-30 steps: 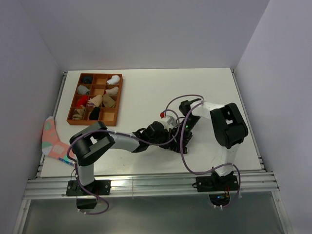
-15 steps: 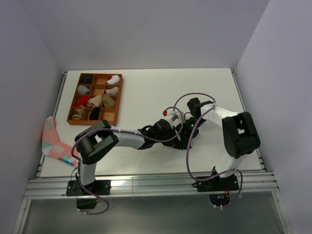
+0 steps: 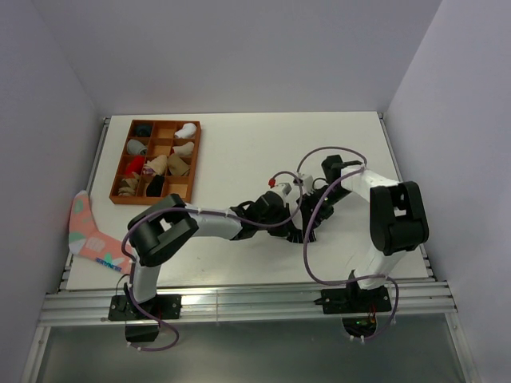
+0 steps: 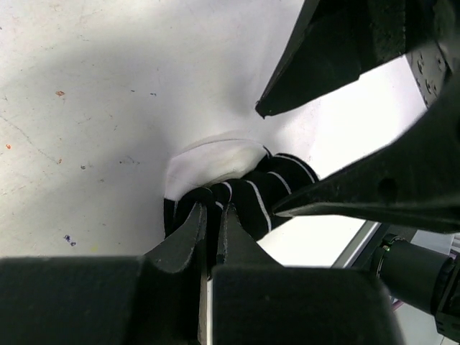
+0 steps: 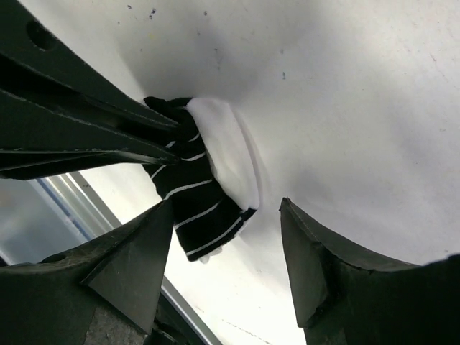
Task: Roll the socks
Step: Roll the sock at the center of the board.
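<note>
The black sock with thin white stripes (image 4: 267, 192) lies bunched on the white table, with a white part of it showing on top. It also shows in the right wrist view (image 5: 192, 197). My left gripper (image 4: 213, 213) is shut, pinching the sock's near edge. My right gripper (image 5: 226, 208) is open, with its fingers on either side of the sock's other end and not touching it. In the top view the two grippers meet mid-table, the left (image 3: 281, 214) and the right (image 3: 310, 209), and they hide part of the sock. The tan-brown sock is not in view as a loose sock.
A brown compartment tray (image 3: 196, 159) with white, red, tan and dark sock bundles stands at the back left. A pink sock with teal patches (image 3: 86, 231) hangs over the table's left edge. Purple cables (image 3: 319, 153) loop above the grippers. A metal rail (image 3: 239, 307) runs along the near edge.
Both grippers have shifted a little to the right, still close together. The right arm's elbow has swung out to the right. The left gripper stays closed on the striped sock.
</note>
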You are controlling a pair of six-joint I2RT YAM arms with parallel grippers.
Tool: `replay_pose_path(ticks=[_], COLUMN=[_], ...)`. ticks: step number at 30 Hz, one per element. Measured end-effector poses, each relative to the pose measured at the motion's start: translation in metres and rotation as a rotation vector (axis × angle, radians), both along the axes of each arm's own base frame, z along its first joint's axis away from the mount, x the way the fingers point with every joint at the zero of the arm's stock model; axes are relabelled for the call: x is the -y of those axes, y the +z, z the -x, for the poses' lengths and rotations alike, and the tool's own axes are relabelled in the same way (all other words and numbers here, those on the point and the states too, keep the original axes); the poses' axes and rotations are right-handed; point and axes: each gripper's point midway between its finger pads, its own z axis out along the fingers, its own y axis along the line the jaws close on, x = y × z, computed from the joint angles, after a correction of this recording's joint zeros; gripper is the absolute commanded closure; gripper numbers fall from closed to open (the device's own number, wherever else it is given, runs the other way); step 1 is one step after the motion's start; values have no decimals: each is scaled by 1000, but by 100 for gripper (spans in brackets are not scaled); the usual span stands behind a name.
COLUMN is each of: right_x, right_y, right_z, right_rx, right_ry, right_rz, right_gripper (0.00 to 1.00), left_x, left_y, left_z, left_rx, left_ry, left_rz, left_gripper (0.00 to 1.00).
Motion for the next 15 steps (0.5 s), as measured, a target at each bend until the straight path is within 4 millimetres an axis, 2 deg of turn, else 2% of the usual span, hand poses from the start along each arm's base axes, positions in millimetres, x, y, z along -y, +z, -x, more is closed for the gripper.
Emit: replay_pose_path(ticks=[4, 11, 15], right_x=[1, -1, -1], right_y=[-2, -4, -3], right_z=[2, 17, 22], right_rx=[-59, -211, -252], right_ry=[1, 21, 32], right_rz=[-14, -44, -51], right_gripper=[31, 30, 32], left_x=[1, 4, 4], left_y=[-1, -1, -1], left_z=[0, -1, -1], left_rx=[-12, -38, -46], left_ry=[4, 22, 30], left_rz=[-6, -2, 1], left_gripper=[100, 100, 100])
